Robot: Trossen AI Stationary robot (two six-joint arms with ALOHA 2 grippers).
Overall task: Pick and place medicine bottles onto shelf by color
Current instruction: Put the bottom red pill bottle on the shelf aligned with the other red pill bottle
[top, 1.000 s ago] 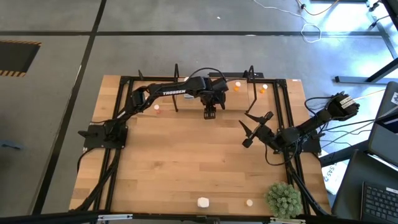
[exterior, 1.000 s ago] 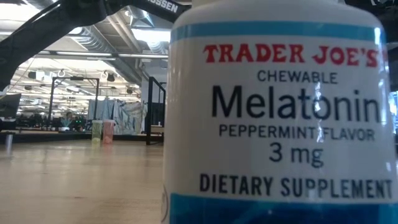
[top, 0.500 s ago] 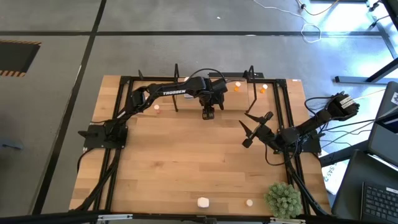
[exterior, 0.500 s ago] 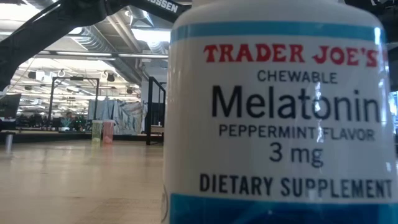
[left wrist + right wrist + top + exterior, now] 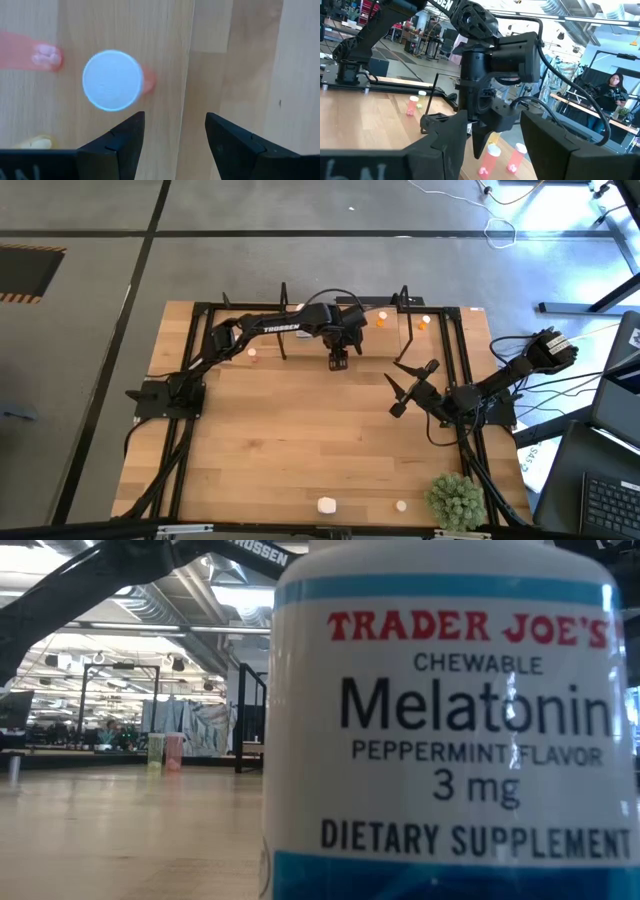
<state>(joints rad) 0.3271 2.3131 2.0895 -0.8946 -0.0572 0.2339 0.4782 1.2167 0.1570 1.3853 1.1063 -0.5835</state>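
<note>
The left gripper (image 5: 338, 361) hangs at upper centre of the overhead picture, over the shelf (image 5: 284, 320) along the table's far edge. Its fingers stand apart with nothing between them. Its wrist camera looks straight down on the white cap of a pink bottle (image 5: 112, 80), standing just beside the fingertips and not gripped.

The right gripper (image 5: 409, 385) waits right of centre, jaws apart and empty.

Some sorting looks done. Two orange bottles (image 5: 381, 319) sit at the shelf's upper right, and a small pale one (image 5: 253, 353) sits toward the left.

Plenty is left, I'd say — a white bottle (image 5: 326, 505) and a smaller cream one (image 5: 401, 505) stand at the bottom edge, near the green plant (image 5: 455, 500). A melatonin bottle (image 5: 450, 720) fills the table-level view — unmoved, I'd judge.
</note>
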